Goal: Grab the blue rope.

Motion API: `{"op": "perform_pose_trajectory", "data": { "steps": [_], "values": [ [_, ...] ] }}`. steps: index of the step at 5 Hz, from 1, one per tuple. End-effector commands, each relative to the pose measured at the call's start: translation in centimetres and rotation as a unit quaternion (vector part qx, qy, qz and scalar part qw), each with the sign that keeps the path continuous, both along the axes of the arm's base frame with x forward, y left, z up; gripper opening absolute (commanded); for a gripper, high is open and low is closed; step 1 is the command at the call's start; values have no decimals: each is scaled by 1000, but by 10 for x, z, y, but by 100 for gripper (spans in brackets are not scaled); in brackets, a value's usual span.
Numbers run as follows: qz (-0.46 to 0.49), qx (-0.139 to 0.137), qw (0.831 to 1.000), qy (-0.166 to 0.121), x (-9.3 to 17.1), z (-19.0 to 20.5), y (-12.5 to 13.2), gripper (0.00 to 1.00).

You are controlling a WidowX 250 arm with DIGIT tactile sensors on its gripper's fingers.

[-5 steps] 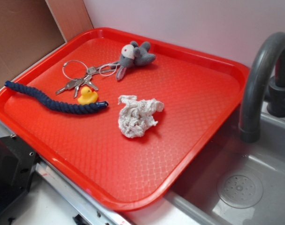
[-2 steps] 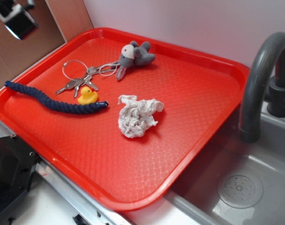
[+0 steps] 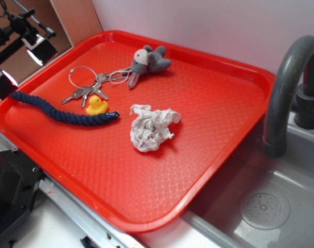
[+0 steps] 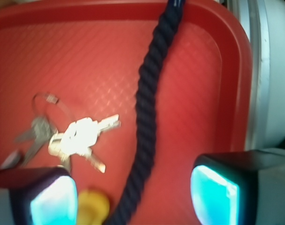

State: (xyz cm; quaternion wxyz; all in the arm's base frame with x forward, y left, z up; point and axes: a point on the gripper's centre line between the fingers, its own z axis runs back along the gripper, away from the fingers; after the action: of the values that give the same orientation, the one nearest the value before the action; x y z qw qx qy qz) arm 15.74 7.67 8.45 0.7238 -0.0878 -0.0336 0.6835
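**Open gripper over the rope's left end**

At the far left of the exterior view, the gripper [image 3: 19, 64] hangs above the left rim of the red tray [image 3: 213, 62], its two fingers spread wide with nothing between them. Just beneath it lies the blue rope [image 3: 58, 111] — a dark navy twisted cord resting on the tray floor, running in a gentle wave from the left rim toward the tray's middle. In the wrist view the rope [image 4: 147, 108] passes up between the two fingertip pads, apart from both.

Next comes the key ring with keys [image 3: 87, 85], behind the rope, and the small yellow duck [image 3: 96, 105] just beside the rope's right part. A grey plush mouse [image 3: 149, 61] sits near the back rim. A crumpled white cloth [image 3: 150, 128] lies near mid-tray. Furthest right — a grey faucet [image 3: 288, 77] over a sink [image 3: 264, 209].
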Motion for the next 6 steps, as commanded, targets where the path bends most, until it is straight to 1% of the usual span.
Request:
{"op": "perform_pose_trajectory", "data": {
  "steps": [1,2,3,4,5,6],
  "values": [
    [17,20,999,30,-11,-32,16,100],
    [6,36,998,52,-15,-45,20,100],
    [11,41,998,53,-19,-59,22,100],
    [16,46,998,49,-20,-64,26,100],
    [9,58,997,53,-19,-70,25,100],
    [1,60,997,56,-19,-74,24,100]
  ]
}}
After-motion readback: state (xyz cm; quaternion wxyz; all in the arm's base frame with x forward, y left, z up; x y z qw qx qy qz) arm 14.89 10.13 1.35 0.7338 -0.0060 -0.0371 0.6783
